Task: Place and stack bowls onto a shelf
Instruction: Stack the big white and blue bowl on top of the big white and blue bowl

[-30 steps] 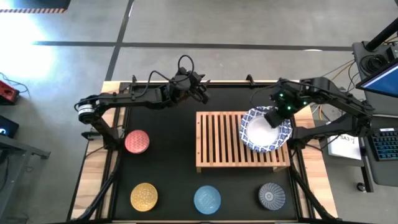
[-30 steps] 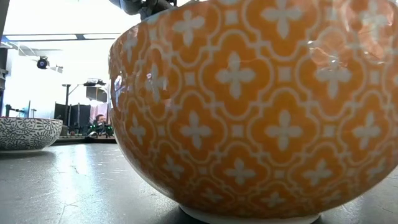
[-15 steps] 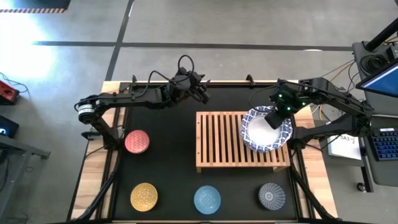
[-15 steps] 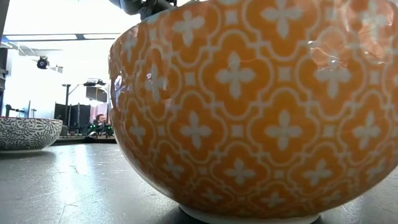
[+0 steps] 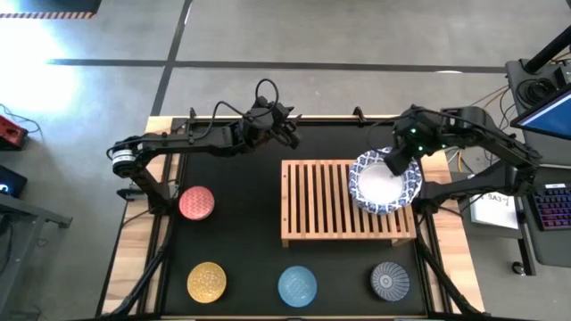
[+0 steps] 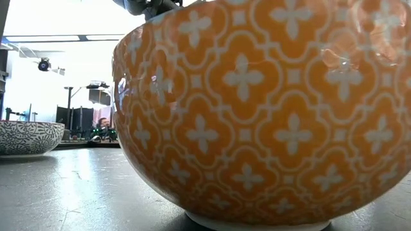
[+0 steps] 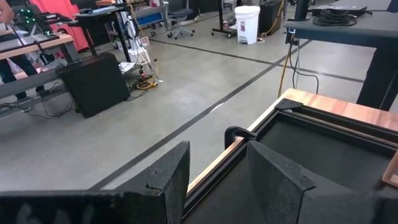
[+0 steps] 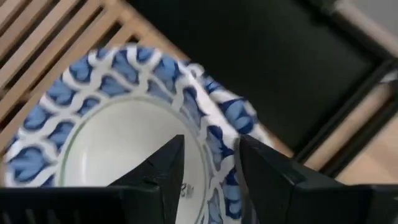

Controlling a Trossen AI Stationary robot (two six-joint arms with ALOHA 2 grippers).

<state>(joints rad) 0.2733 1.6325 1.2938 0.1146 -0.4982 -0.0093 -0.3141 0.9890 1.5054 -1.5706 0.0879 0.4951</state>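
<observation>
Right claw parted astride white bowl's rim on shelf; low view all yellow bowl.

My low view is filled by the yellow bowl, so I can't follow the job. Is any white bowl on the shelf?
Observer: Yes, one white bowl sits at the right end of the shelf.
Operator: Is the right gripper holding it?
Observer: No. The right gripper is open, with its fingers on either side of the bowl's rim.
Operator: And the left arm?
Observer: The left gripper waits open and empty at the back edge of the table.
</observation>
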